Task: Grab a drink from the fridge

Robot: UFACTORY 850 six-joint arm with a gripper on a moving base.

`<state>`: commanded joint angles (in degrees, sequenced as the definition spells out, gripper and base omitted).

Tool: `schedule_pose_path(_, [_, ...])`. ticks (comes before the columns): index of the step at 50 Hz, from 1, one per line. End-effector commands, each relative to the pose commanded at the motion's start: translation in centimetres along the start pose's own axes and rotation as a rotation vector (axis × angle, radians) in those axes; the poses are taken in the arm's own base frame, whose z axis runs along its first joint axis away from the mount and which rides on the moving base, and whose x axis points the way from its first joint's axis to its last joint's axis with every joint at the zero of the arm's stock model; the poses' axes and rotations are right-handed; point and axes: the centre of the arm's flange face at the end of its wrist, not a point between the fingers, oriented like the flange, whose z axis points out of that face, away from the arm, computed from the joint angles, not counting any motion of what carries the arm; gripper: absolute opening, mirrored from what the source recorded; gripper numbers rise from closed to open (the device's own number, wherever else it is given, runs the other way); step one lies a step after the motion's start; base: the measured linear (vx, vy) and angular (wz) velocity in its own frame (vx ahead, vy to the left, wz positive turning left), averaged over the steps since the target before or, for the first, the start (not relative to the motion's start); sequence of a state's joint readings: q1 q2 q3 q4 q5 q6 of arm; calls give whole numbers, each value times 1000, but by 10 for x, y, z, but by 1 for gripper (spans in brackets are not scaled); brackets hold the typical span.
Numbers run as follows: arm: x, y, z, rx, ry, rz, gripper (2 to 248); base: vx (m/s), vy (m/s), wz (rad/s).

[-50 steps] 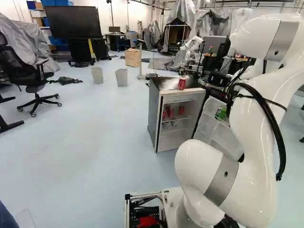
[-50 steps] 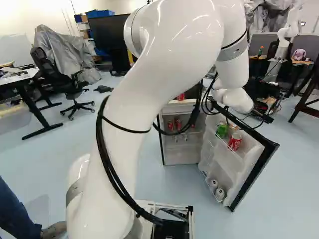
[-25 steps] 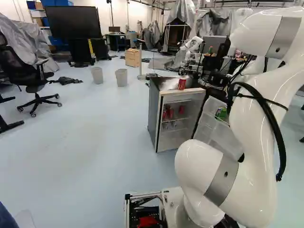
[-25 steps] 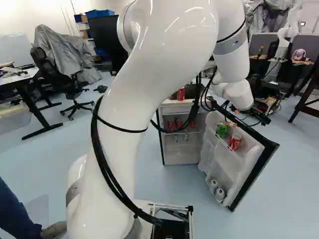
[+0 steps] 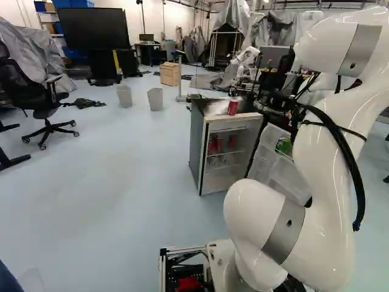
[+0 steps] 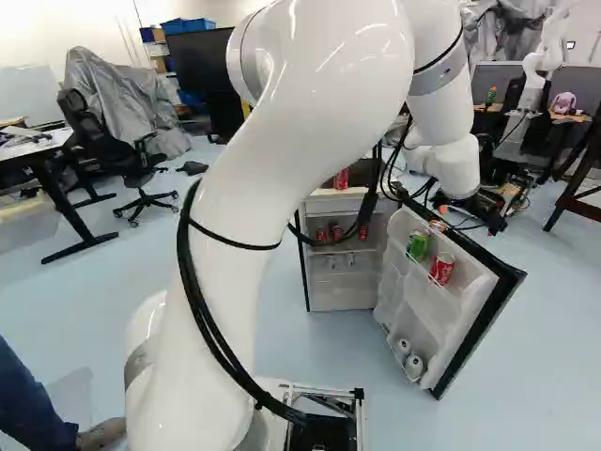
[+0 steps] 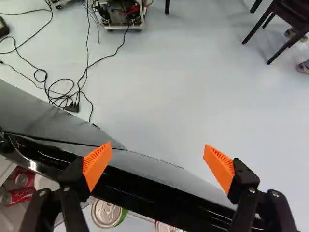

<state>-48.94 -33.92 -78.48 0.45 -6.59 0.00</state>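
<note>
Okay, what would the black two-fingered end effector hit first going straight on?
The end effector would probably meet the black-edged, grey open fridge door, which shows between its fingertips. Depth is unclear, though; it may slip past toward the smooth, pale floor.

I see the fridge (image 5: 196,143) upright, door (image 6: 398,299) wide open. Red can (image 5: 233,107) standing on its top. More red cans (image 6: 336,233) upright on a shelf inside. Door's upper rack: green can (image 6: 418,246), red-and-white can (image 6: 442,269) near it; wrist view gives me the green one's tab end up. Lower door rack: two cans (image 6: 414,365), pale ends showing.
</note>
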Motion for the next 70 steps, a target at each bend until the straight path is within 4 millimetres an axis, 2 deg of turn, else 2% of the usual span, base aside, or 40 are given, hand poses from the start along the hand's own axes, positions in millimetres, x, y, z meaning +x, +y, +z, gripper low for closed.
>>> schedule_pose_path(29, [31,1,-4,0,-131,2,247,0,0,0])
schedule_pose_path(47, [43,4,11,-2,-223,5,247,0,0,0])
schedule_pose_path(58, [45,5,14,-3,-231,7,247,0,0,0])
schedule_pose_path(70, [39,9,8,-6,-241,12,247,0,0,0])
